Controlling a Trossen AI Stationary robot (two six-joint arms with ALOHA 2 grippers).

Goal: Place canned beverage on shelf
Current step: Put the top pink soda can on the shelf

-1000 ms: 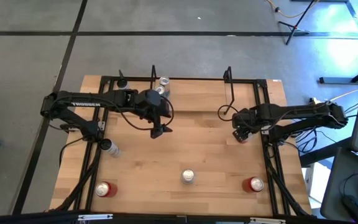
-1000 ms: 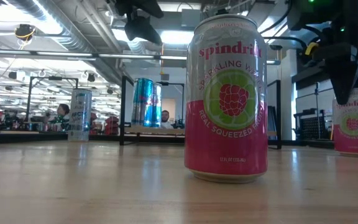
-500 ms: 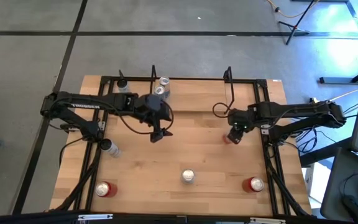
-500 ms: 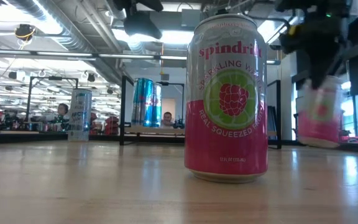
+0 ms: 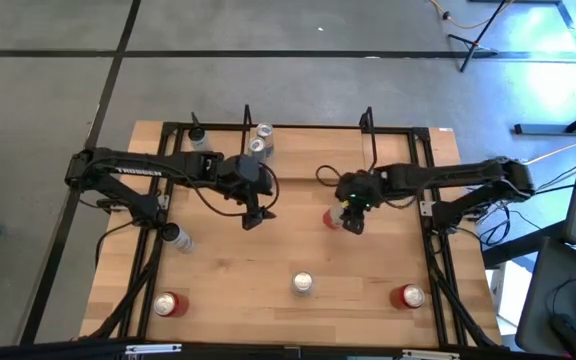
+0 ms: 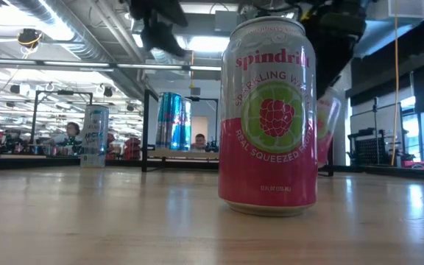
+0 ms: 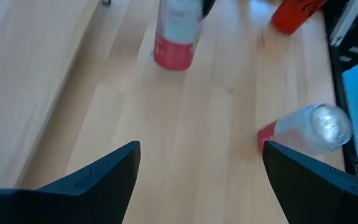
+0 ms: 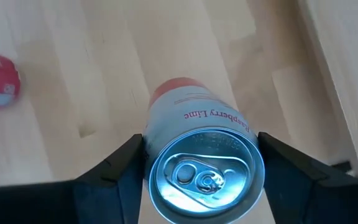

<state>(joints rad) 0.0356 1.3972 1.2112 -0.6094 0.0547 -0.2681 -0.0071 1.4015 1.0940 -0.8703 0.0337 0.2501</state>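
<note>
A pink Spindrift can [image 6: 268, 118] stands close on the wooden table [image 6: 124, 221], a blue can [image 6: 174, 121] behind it.

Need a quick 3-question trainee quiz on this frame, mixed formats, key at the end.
1. True or false: the left gripper is holding a can.
2. Multiple choice: where is the can held by the right gripper? A) on the shelf B) over the table's middle, short of the shelf C) at the table's near edge
3. Fill in: in the right wrist view, the held can shows its ___ end toward the camera.

Key: 1. False: its fingers are spread with only bare table between them. 2. B. 3. Top, the pull-tab end.
</note>
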